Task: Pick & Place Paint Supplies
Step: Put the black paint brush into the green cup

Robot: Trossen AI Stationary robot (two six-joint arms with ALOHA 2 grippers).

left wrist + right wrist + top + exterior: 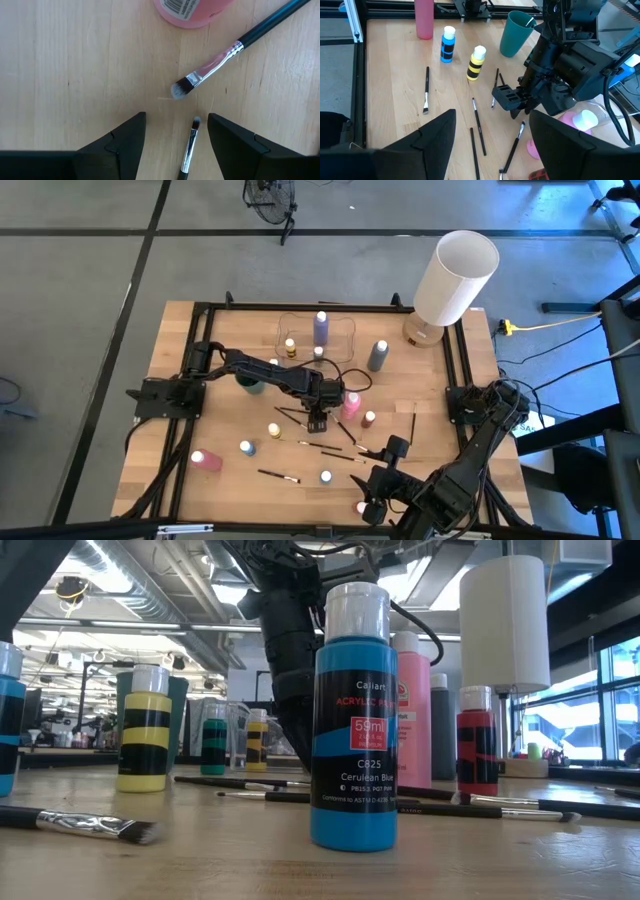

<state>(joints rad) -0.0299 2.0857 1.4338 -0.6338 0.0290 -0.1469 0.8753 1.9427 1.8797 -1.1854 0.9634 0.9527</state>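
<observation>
My left gripper (176, 145), fingers apart, straddles a thin silver-ferruled paintbrush (189, 150) mid-desk; closing off-centre could flick it into the pink plastic bottle (192, 11). The right gripper (492, 145) waits open near the desk's front edge.

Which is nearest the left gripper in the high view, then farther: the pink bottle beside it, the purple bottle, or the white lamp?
From the left gripper:
1. Pink bottle, right beside it.
2. Purple bottle, in the clear tray at the back.
3. White lamp, far right back corner.
</observation>
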